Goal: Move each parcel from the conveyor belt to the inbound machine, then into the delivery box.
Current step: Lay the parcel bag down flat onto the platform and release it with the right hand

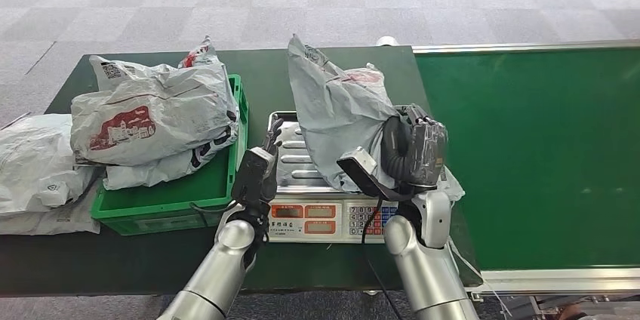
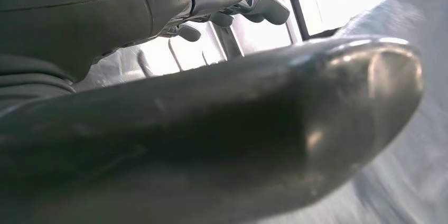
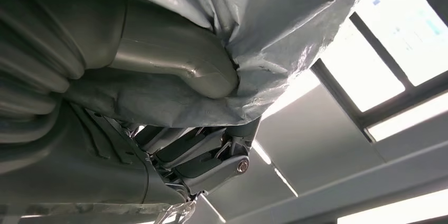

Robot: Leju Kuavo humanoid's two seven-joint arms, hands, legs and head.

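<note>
The right hand (image 1: 413,155) holds a grey parcel (image 1: 336,112) upright over the steel tray of the inbound machine (image 1: 290,165), a flat weighing scale with a keypad and red displays on its front, standing at the near edge of the dark counter (image 1: 143,260). In the right wrist view the thumb (image 3: 174,60) presses into the crumpled plastic film of the bag (image 3: 274,39) and the darker fingers (image 3: 201,155) close on it from the other side, so this hand is grasping the parcel. The left hand (image 1: 256,173) stands at the left edge of the tray, between the scale and the green delivery box (image 1: 181,203); its fingers are apart and hold nothing, and they are near the parcel. The box is a plastic crate, already heaped with soft grey bags (image 1: 151,120) with red print that rise above its rim. More grey bags (image 1: 34,165) lie on the counter to the left of the box. To the right, the green conveyor belt (image 1: 528,154) is a wide flat surface with a metal border, just beside the scale. Behind the counter is open floor of grey carpet (image 1: 226,10).
</note>
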